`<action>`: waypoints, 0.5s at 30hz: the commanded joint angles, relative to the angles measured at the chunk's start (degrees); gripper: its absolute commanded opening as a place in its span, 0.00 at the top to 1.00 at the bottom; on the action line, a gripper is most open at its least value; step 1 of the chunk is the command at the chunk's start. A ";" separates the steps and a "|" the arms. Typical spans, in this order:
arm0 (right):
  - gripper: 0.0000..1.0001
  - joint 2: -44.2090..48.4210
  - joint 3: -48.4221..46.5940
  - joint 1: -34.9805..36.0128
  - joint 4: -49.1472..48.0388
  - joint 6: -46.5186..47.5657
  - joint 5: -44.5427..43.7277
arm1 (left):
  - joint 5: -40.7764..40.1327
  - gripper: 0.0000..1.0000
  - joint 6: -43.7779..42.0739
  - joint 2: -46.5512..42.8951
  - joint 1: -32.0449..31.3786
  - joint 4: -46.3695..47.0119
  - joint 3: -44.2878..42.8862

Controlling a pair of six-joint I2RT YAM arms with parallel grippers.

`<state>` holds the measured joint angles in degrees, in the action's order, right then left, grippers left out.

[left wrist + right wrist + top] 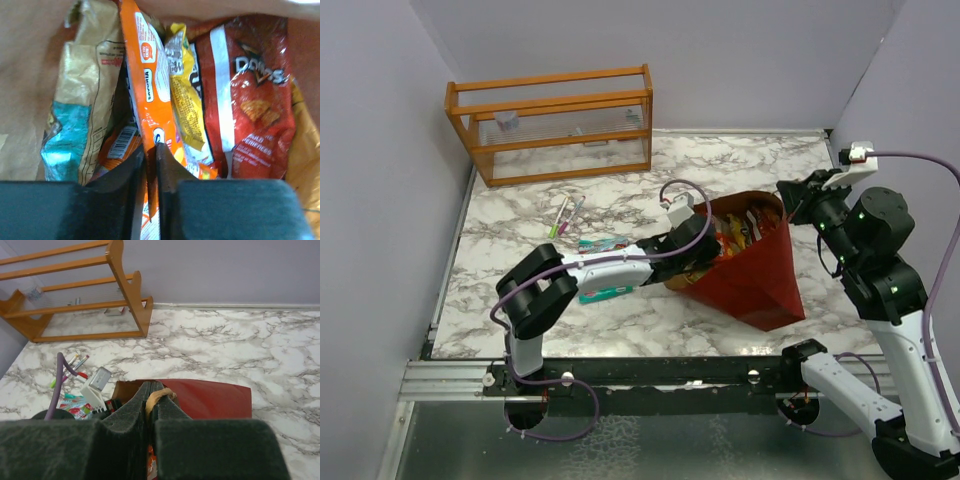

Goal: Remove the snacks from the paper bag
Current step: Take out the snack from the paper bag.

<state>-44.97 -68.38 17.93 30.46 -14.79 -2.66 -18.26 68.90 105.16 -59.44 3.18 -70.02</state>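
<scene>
The left pincer (pixel 151 150) is inside the mouth of the single paper bag (pixel 760 280) on the desk (pixel 740 165), pinching the lower edge of an orange packet (pixel 145 75). Beside that packet stand one gold-and-teal packet (pixel 75 110), one yellow packet (pixel 185 95) and one red packet (pixel 255 100). The right pincer (pixel 150 390) is pressed together on the bag's rim and cord handle (pixel 159 394), and one teal packet lies on the desk beside the left arm.
</scene>
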 commanded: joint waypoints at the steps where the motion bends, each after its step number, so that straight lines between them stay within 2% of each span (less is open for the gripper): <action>1: 0.98 3.54 -2.65 -0.18 -6.27 0.40 1.22 | 0.32 0.90 -6.15 -1.10 1.26 2.36 -3.00; 5: 0.98 5.59 -0.21 -0.18 -5.86 1.12 -0.47 | 4.75 1.00 -10.24 -6.30 1.22 2.57 -1.40; 11: 0.98 5.42 1.14 -0.18 -7.26 0.54 -2.01 | 12.66 1.00 -16.53 -18.46 1.06 7.24 5.94; 15: 0.98 4.34 1.69 -0.18 -8.25 -0.37 -2.81 | 15.11 1.00 -20.60 -24.98 0.99 4.14 7.57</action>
<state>-40.60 -66.35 17.93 31.16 -14.35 -2.92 -8.08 54.70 87.88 -58.37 4.64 -62.50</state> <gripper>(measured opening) 0.019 0.011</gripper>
